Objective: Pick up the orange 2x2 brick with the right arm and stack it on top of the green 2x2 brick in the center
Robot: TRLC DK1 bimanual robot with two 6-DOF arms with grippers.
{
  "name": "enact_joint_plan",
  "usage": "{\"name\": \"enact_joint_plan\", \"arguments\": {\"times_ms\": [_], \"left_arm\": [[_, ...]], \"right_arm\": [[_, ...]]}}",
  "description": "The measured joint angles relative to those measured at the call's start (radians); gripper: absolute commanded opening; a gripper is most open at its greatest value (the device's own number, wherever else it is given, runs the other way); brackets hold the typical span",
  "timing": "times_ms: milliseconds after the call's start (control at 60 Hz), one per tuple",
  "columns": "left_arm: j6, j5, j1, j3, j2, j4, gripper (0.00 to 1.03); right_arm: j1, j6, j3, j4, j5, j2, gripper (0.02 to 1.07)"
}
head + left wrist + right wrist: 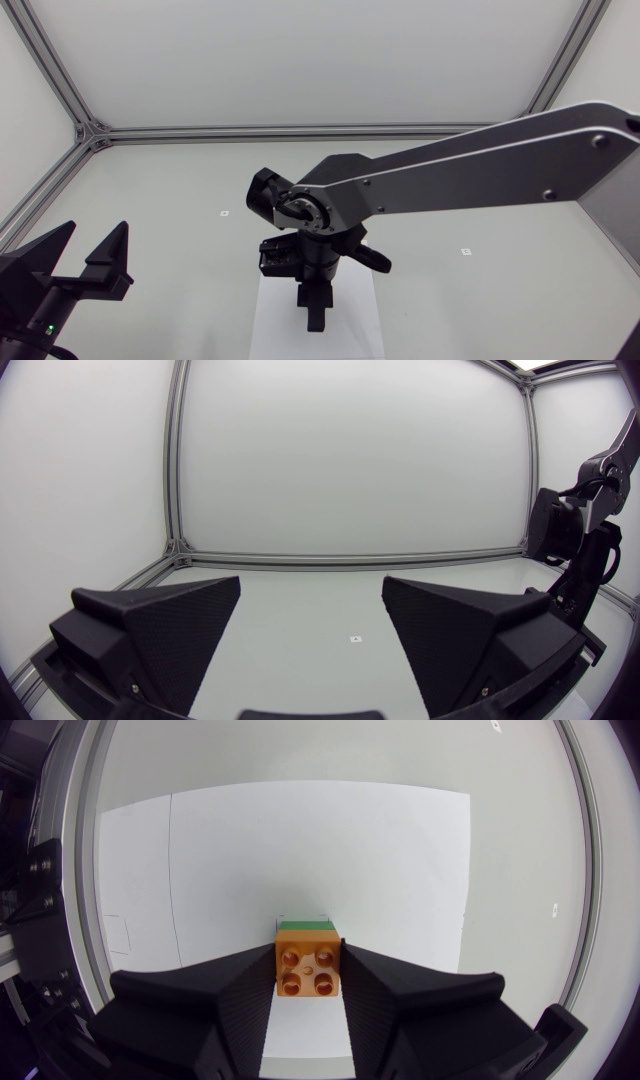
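The orange 2x2 brick (308,971) sits studs up between the fingers of my right gripper (308,952), which is shut on it from both sides. Just ahead of and under it a strip of the green brick (306,924) shows; whether the two touch I cannot tell. Both lie over the white sheet (250,850). In the head view my right gripper (316,312) points down at the sheet (275,325) in the table's middle, and the arm hides both bricks. My left gripper (96,228) (312,585) stands open at the near left, holding nothing.
Aluminium frame rails (300,130) run along the table's far and left edges. Small white markers (224,213) (465,251) lie on the table surface. My right arm (585,530) shows off to the side in the left wrist view.
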Motion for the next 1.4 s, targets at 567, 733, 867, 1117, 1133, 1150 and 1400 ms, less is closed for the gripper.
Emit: {"name": "enact_joint_plan", "arguments": {"times_ms": [567, 733, 867, 1117, 1133, 1150, 1400], "left_arm": [[0.0, 0.0, 0.0, 0.0, 0.0, 0.0, 0.99], [0.0, 0.0, 0.0, 0.0, 0.0, 0.0, 0.99], [0.0, 0.0, 0.0, 0.0, 0.0, 0.0, 0.99], [0.0, 0.0, 0.0, 0.0, 0.0, 0.0, 0.99], [0.0, 0.0, 0.0, 0.0, 0.0, 0.0, 0.99], [0.0, 0.0, 0.0, 0.0, 0.0, 0.0, 0.99], [0.0, 0.0, 0.0, 0.0, 0.0, 0.0, 0.99]], "right_arm": [[0.002, -0.014, 0.018, -0.011, -0.019, 0.004, 0.12], [0.002, -0.013, 0.018, -0.01, -0.022, 0.004, 0.12], [0.002, -0.013, 0.018, -0.006, -0.023, 0.004, 0.12], [0.0, -0.013, 0.016, -0.003, -0.024, 0.004, 0.14], [0.0, -0.013, 0.016, -0.003, -0.023, 0.004, 0.14], [0.0, -0.013, 0.016, -0.003, -0.023, 0.004, 0.15], [0.0, -0.013, 0.016, -0.005, -0.018, 0.004, 0.17]]}}
